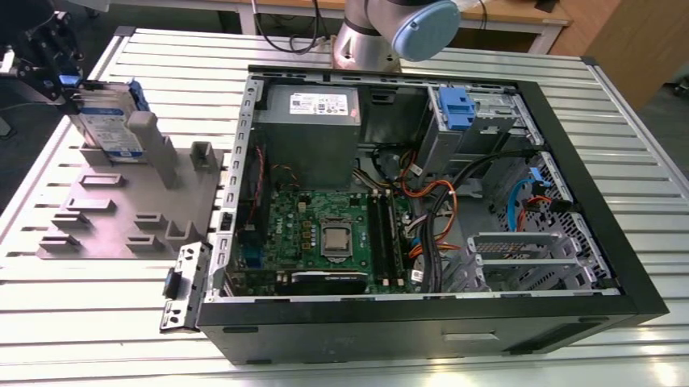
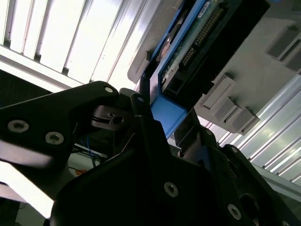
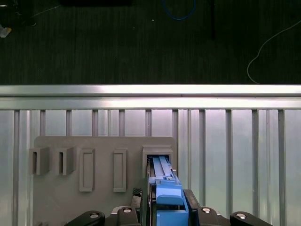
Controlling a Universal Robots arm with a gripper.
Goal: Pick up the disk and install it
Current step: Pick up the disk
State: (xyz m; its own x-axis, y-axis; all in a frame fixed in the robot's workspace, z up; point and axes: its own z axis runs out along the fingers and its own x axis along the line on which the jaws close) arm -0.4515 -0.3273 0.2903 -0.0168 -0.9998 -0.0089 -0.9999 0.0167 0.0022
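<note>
Gripper (image 1: pixel 64 82) sits at the far end of the slatted metal table (image 1: pixel 194 48), on the exterior view's left, well apart from the open PC case (image 1: pixel 431 330). Its fingers (image 3: pixel 192 209) are part open on both sides of the disk (image 1: pixel 108 121), not yet pinching the blue bracket at the top edge; the first wrist view shows the bracket between the black fingers w/ a gap visible. Disk stands upright on edge in a slot of the grey holder plate (image 1: pixel 108 218), at the plate's far end, label side facing the exterior camera. In the first wrist view the disk (image 3: pixel 162 172) is seated in the slot, w/ other slots in a row beside it. Second wrist view shows the disk's (image 2: pixel 188 42) circuit-board side and connector. Inside the case: grey power-supply box (image 1: pixel 312 113) at the far side, green motherboard (image 1: pixel 323 234) nearer, small blue latch (image 1: pixel 457 109) to the PSU's right. Arm base (image 1: pixel 372 36) stands at the far edge, behind the case.
</note>
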